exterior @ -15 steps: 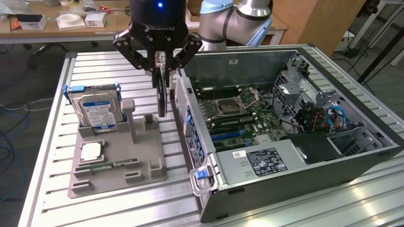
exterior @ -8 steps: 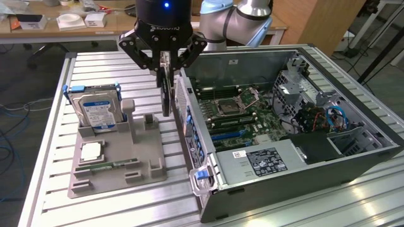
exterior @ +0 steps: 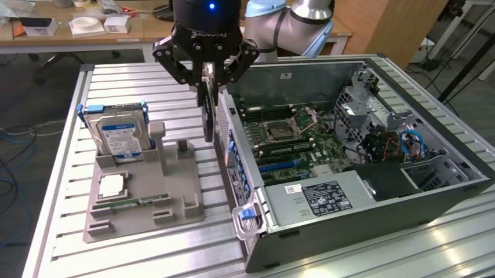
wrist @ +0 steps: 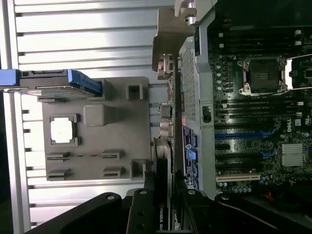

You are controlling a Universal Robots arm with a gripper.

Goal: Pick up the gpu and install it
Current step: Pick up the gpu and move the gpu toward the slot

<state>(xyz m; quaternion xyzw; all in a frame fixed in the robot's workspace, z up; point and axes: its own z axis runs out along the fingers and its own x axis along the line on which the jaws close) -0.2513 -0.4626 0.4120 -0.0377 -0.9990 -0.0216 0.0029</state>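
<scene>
– Black fingers (wrist: 140,214) of the gripper (exterior: 208,87) are sitting closest to the wrist camera. What are they doing?

– They are clamping the gpu (exterior: 208,119) by its upper end, one finger pressing on each flat face, so the jaws are closed on the card.

– Where is the card hanging?

– It is hanging upright and edge-on in the exterior view. Its lower end is dangling just beside the perforated outer wall of the open computer case (exterior: 309,240), over the gap between that wall and the grey tray (exterior: 182,191). It is not yet sitting in a slot. The motherboard (exterior: 298,139) with its blue slots (exterior: 282,165) is lying inside the case, on the other side of that wall.

– And what is the tray carrying?

– A hard drive (exterior: 116,136) with a blue-white label is standing upright at the tray's far end. A square processor chip (exterior: 113,185) is lying flat nearer the exterior camera, and a narrow green memory stick (exterior: 127,202) is lying just beside the chip.

– What is everything resting on?

– Case and tray are sitting on a slatted aluminium table (exterior: 139,81), the tray toward the exterior view's left and the case toward its right.
</scene>
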